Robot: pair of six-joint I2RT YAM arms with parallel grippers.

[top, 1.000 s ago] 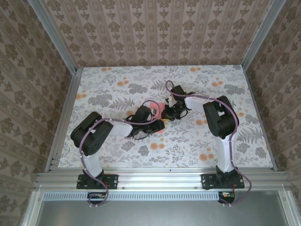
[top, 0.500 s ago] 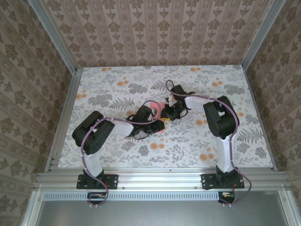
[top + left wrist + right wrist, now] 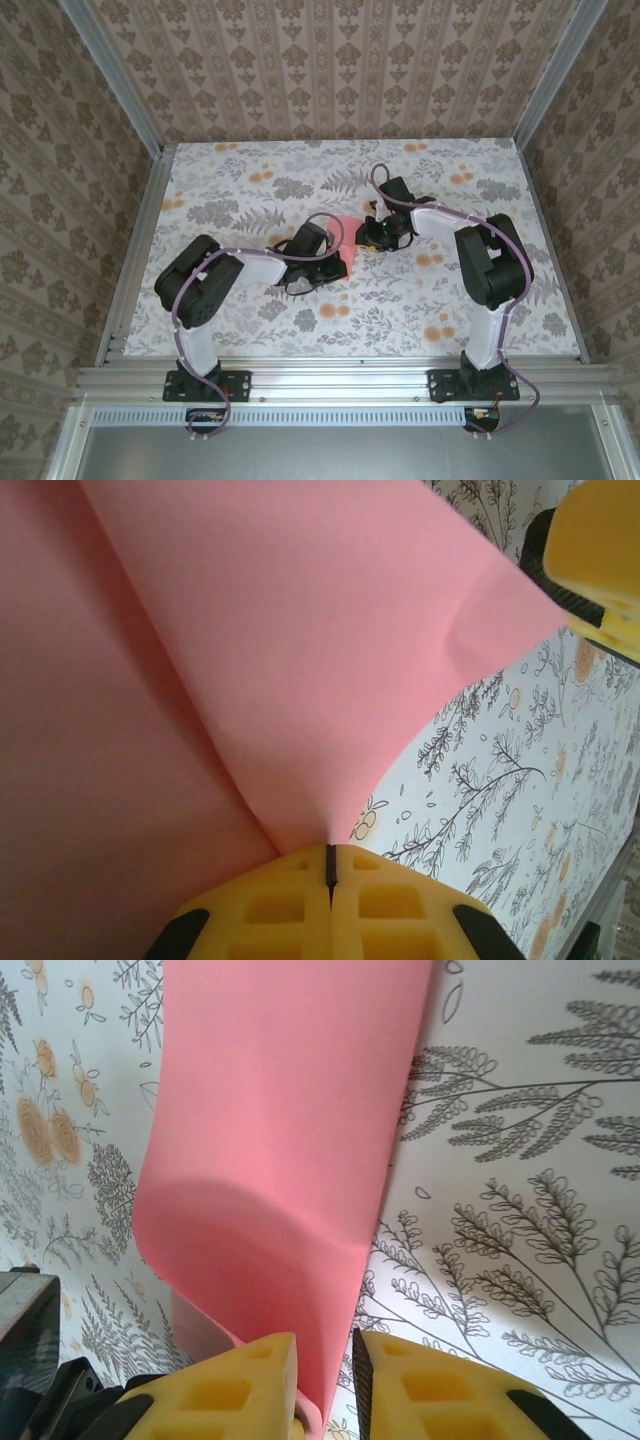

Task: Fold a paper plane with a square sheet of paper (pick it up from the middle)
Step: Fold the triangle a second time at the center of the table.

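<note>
Left tool [image 3: 330,858] is pinching the square sheet of paper [image 3: 300,650], closed; right tool [image 3: 325,1360], barely parted, isn't.

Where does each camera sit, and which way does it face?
Top: fixed above and behind the robot, looking down at the table; left arm and right arm show, bases nearest.
Left wrist: on the left arm, looking along the left claw, shut on the paper.
Right wrist: on the right arm, looking along the right claw, paper beyond its fingers.
Shared: all three see the paper and flowered table.
</note>
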